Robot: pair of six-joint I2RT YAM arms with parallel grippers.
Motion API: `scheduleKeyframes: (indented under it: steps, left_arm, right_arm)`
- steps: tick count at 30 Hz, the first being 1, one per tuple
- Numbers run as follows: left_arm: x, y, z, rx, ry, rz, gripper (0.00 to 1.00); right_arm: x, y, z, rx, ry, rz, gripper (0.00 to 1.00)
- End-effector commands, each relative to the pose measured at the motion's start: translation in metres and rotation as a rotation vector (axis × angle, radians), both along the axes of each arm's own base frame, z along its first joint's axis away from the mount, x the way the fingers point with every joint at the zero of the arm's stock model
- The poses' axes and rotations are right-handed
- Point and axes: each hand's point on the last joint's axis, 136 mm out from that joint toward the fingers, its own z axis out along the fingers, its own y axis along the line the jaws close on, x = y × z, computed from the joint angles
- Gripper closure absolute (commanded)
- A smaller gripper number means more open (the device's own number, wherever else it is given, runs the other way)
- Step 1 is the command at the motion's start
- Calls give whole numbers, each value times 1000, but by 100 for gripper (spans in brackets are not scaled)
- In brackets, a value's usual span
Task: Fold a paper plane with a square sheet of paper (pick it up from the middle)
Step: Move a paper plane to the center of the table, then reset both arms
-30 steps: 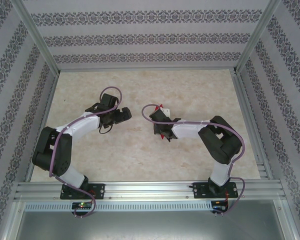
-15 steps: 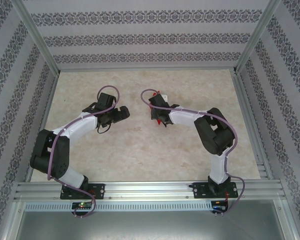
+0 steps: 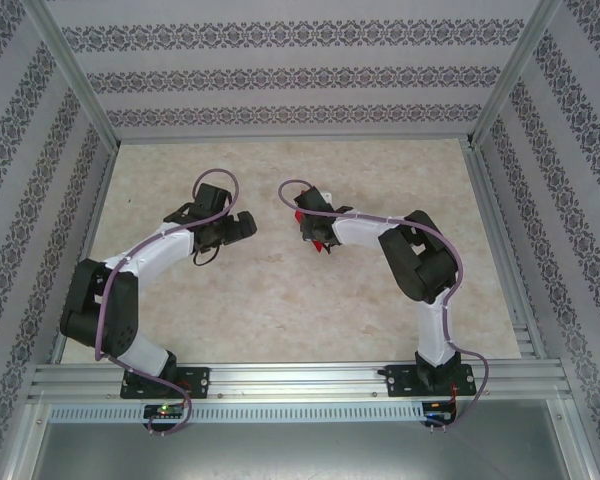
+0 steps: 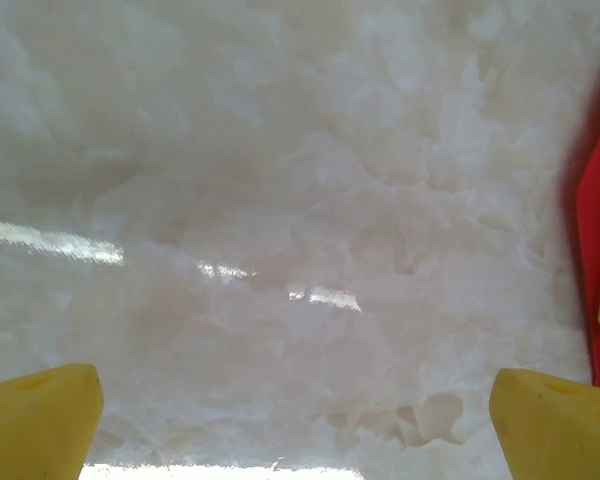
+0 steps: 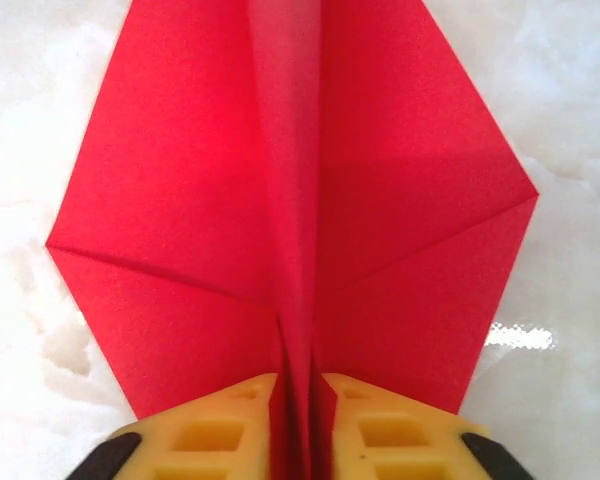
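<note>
Red and sharply creased, the paper plane (image 5: 180,200) is lying on the pale marbled table (image 4: 280,180) just ahead of my right gripper (image 5: 302,420), around the middle of the table; its raised centre ridge is standing unpinched between my two yellow fingers (image 5: 220,430), which are sitting close together with only the fold between them. My left gripper (image 4: 300,420) is hovering just beside the paper with its fingers spread wide and gripping nothing; a strip of the red edge is showing at the right of its view. Judging by the creases, I am reckoning the work is well along: the corners are looking folded in towards a point, the middle fold is standing up, and the sheet is reading as a kite rather than a square; the wings are not yet looking folded down, so I am guessing that the final shaping and a clean release are what is left.
</note>
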Motion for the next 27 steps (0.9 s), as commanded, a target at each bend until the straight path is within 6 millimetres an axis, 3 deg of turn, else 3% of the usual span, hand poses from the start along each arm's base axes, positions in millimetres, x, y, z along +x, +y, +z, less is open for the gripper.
scheduleKeyframes:
  steps: [1,5,8,11,14,18,21,24,27]
  left_arm:
    - [24,10,39,30,-119,13,0]
    - [39,22,73,84,-218,34,0]
    - [44,40,93,162,-274,68,0]
    - [46,62,108,243,-326,112,0]
    - [43,84,115,324,-365,149,0]
    - [32,122,107,454,-374,230,0]
    - [18,154,92,555,-369,317,0]
    - [6,177,78,622,-380,368,0]
    - [-2,186,58,643,-362,354,0]
  right_arm:
    - [6,0,33,24,-31,-18,75]
    - [10,3,95,108,-137,-10,57]
    - [9,-8,137,161,-224,-17,43]
    - [8,-35,175,187,-327,-54,31]
    - [5,-85,199,162,-427,-144,21]
    - [-10,-169,210,41,-524,-291,2]
    - [-26,-225,209,-79,-564,-381,2]
    - [-46,-276,192,-213,-578,-483,2]
    - [-61,-310,172,-258,-591,-567,2]
